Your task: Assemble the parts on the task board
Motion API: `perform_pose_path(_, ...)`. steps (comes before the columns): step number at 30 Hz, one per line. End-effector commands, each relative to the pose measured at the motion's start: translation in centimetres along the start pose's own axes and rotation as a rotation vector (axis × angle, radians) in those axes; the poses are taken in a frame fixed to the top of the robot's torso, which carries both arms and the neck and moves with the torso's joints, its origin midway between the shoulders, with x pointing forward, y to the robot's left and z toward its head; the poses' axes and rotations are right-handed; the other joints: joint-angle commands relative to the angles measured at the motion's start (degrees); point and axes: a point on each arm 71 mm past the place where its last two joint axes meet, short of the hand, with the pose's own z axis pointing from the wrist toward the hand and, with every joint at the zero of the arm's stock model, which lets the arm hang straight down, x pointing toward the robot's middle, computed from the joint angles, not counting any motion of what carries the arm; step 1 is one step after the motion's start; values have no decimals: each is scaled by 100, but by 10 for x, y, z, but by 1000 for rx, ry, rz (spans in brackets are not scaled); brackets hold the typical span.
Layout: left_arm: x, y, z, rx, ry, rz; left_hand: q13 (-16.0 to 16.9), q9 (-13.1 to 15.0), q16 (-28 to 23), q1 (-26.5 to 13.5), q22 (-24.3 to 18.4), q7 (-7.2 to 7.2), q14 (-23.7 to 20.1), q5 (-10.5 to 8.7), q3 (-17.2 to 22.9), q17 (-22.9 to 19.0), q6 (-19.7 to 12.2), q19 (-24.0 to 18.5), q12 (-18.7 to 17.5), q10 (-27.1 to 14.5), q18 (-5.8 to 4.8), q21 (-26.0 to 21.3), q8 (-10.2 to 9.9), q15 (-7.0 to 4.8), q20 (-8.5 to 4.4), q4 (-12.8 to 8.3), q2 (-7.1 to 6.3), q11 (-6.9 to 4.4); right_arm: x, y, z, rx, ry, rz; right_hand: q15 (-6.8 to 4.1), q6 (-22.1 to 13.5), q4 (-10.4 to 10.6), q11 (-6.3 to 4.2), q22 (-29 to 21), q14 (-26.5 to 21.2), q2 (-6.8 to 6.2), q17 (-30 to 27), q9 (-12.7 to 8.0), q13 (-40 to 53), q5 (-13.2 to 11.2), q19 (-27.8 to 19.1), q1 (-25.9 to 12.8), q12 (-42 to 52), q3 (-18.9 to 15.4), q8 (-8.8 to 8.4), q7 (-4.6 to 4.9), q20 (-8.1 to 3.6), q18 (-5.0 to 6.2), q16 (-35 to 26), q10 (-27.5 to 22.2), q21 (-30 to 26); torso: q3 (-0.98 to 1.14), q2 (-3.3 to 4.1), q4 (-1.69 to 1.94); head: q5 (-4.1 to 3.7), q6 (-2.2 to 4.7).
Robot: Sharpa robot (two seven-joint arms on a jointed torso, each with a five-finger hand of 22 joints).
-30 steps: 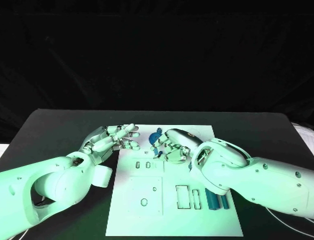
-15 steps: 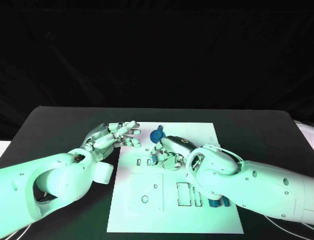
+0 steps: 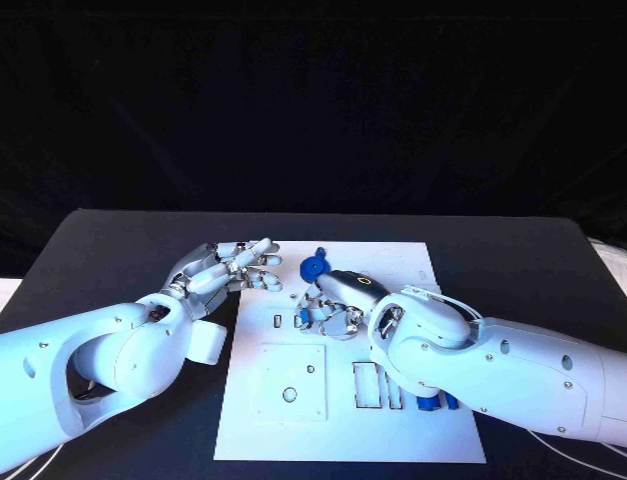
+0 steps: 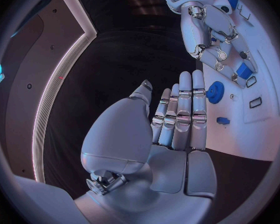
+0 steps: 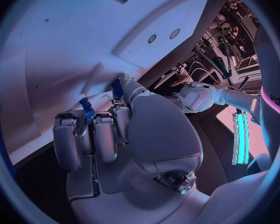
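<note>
Black cloth covers the table, and the white task board is laid flat in its middle.

The left hand is held just off the board's left edge, its fingers straight, side by side and extended; nothing is gripped in it and nothing is seen to be touched by it.

The right hand is lowered over the upper middle of the board with its fingers curled downward. In the right wrist view, a small blue part is seen between the curled fingers, and a second blue piece shows beside the thumb; whether these are one part or two cannot be told.

One round blue gear-like part is seen on the board just beyond the right hand. Blue bar-shaped parts lie near the board's lower right, partly hidden by the right arm, so their number cannot be counted.
</note>
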Motion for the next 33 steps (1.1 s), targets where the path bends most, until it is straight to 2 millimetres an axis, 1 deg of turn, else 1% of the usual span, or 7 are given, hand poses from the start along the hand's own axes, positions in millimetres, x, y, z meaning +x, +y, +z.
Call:
perform_pose_path(1, 2, -1, 0, 11, 16, -9, 9, -3, -34, 6, 6, 31, 3, -32, 3, 7, -18, -36, -15, 0, 50, 24, -18, 12, 20, -29, 34, 33, 8, -4, -1, 26, 56, -32, -33, 114, 6, -40, 1129, 478, 27, 888, 132, -666, 18, 281, -17, -10, 16, 31, -46, -59, -69, -26, 10, 3, 0, -3, 1, 4, -5)
perform_pose_path(4, 2, -1, 0, 11, 16, -9, 9, -3, -34, 6, 6, 31, 3, -32, 3, 7, -18, -36, -15, 0, 50, 24, -18, 12, 20, -29, 34, 33, 9, -5, -2, 30, 61, -35, -33, 114, 6, -40, 1128, 477, 23, 888, 132, -667, 18, 281, -21, -12, 15, 30, -46, -59, -69, -26, 9, 2, 0, -2, 0, 3, -10)
perform_pose_path(10, 2, -1, 0, 10, 15, -8, 9, -3, -34, 6, 6, 31, 3, -32, 3, 7, -18, -36, -15, 0, 50, 24, -18, 12, 20, -29, 34, 33, 10, -8, -3, 44, 79, -49, -33, 96, 13, -37, 1112, 475, -39, 874, 132, -690, 12, 267, -83, -59, -6, 6, -39, -61, -65, -35, -4, -7, 3, -2, 0, 3, -20)
perform_pose_path(21, 2, -1, 0, 10, 15, -8, 9, -3, -34, 6, 6, 31, 3, -32, 3, 7, -18, -36, -15, 0, 50, 24, -18, 12, 20, -29, 34, 33, 10, -11, -5, 56, 94, -69, -14, 16, 28, -9, 1089, 470, -166, 848, 115, -805, 18, 248, -182, -273, -39, -70, -1, -50, -59, -53, -78, -22, 5, -4, -2, -4, -29)
perform_pose_path(22, 2, -1, 0, 10, 15, -8, 9, -3, -34, 6, 6, 31, 3, -32, 3, 7, -18, -36, -15, 0, 50, 24, -18, 12, 20, -29, 34, 33, 10, -11, -5, 57, 96, -70, -11, 7, 30, -6, 1085, 469, -178, 847, 113, -815, 19, 245, -190, -291, -42, -77, 4, -49, -58, -54, -85, -24, 3, -4, -1, -5, -28)
perform_pose_path(28, 2, -1, 0, 10, 15, -8, 9, -3, -34, 6, 6, 31, 3, -32, 3, 7, -18, -36, -15, 0, 50, 24, -18, 12, 20, -29, 34, 33, 11, -11, -5, 58, 104, -74, 13, -67, 53, 25, 1065, 466, -290, 833, 96, -877, 86, 227, -267, -407, -91, -125, 41, -31, -53, -64, -129, -36, 0, -4, 1, -12, -29)
perform_pose_path(33, 2, -1, 0, 9, 16, -9, 9, -3, -34, 6, 6, 31, 3, -32, 3, 7, -18, -36, -15, 0, 50, 24, -18, 12, 20, -29, 34, 33, 10, -12, -5, 63, 94, -76, 55, -258, 110, 77, 1033, 462, -410, 811, 52, -1018, 136, 201, -369, -659, -168, -158, 107, 2, -45, -79, -224, -55, -4, -6, 3, -18, -21)
